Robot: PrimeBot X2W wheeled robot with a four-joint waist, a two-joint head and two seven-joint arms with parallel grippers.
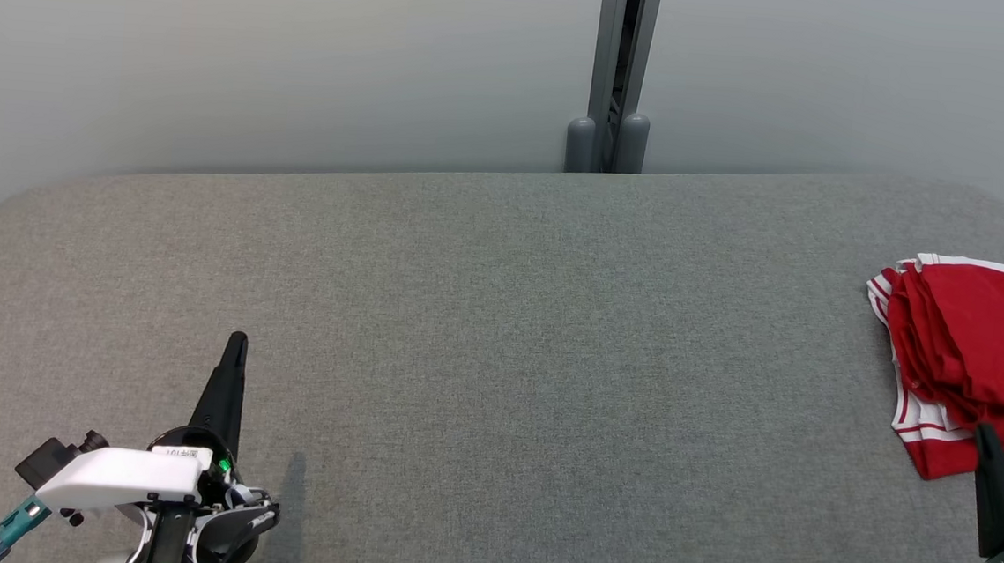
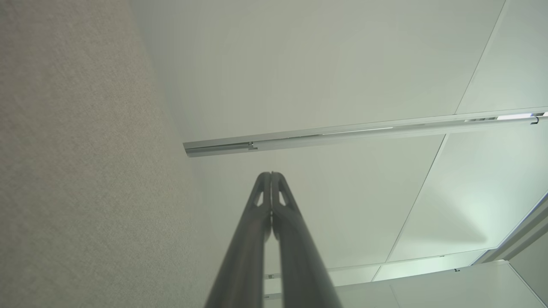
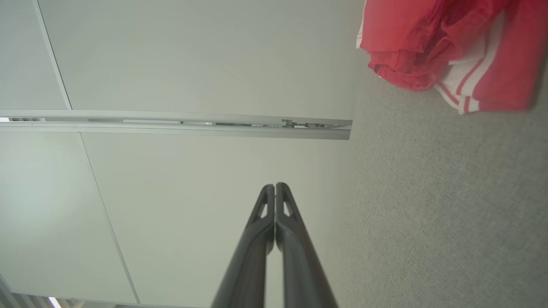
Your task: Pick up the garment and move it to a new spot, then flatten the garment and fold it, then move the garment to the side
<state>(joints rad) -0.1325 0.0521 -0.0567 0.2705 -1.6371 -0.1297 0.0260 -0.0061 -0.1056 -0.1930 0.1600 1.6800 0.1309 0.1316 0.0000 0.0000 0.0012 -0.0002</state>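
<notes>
The garment (image 1: 979, 346) is red fabric with white trim that carries thin red stripes. It lies on the grey fabric-covered counter (image 1: 498, 334), at the far right in the head view, where the frame edge cuts off its right portion. State: folded into a layered, somewhat uneven stack. A white edge shows along its top and left sides, and a striped white band runs down the left side to the near corner. In the right wrist view the garment (image 3: 406, 42) sits at the upper right, folded, with the striped band along its lower edge in that view
</notes>
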